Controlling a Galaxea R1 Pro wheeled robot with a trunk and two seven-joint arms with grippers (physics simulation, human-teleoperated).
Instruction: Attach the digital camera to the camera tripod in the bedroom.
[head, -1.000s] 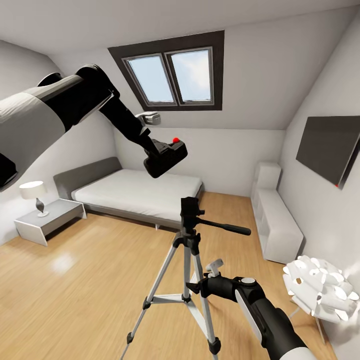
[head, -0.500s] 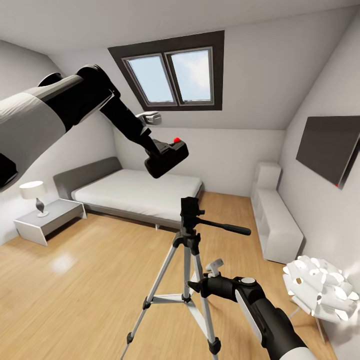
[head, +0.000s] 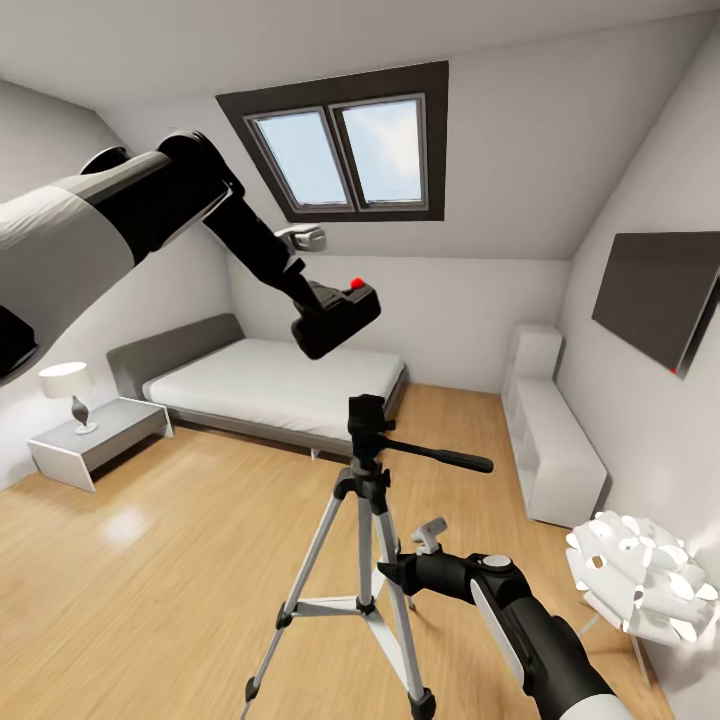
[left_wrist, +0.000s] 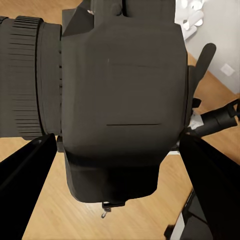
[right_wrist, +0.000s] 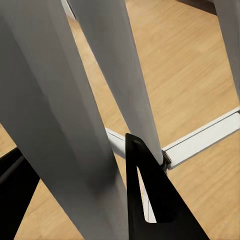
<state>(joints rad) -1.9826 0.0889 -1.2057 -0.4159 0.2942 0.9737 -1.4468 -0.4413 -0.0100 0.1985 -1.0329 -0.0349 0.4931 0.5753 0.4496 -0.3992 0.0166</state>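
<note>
My left gripper (head: 318, 312) held the camera (head: 337, 317) clamped, high above the tripod (head: 366, 470). Right wrist view showed my right gripper (head: 392, 576) around a tripod leg (right_wrist: 122, 80); whether it touched, unclear.

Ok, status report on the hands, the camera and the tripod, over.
Left hand shut on camera, held above and apart from tripod head. Right hand at a tripod leg, grip unclear. Nothing between camera and head.

Both arms have light grey upper shells that give way to glossy black rounded forearm segments. The left claw (head: 318, 312) is black with a white tab at its wrist. The right claw (head: 395, 574) is black too, with a white tab and a round grey joint cap.
</note>
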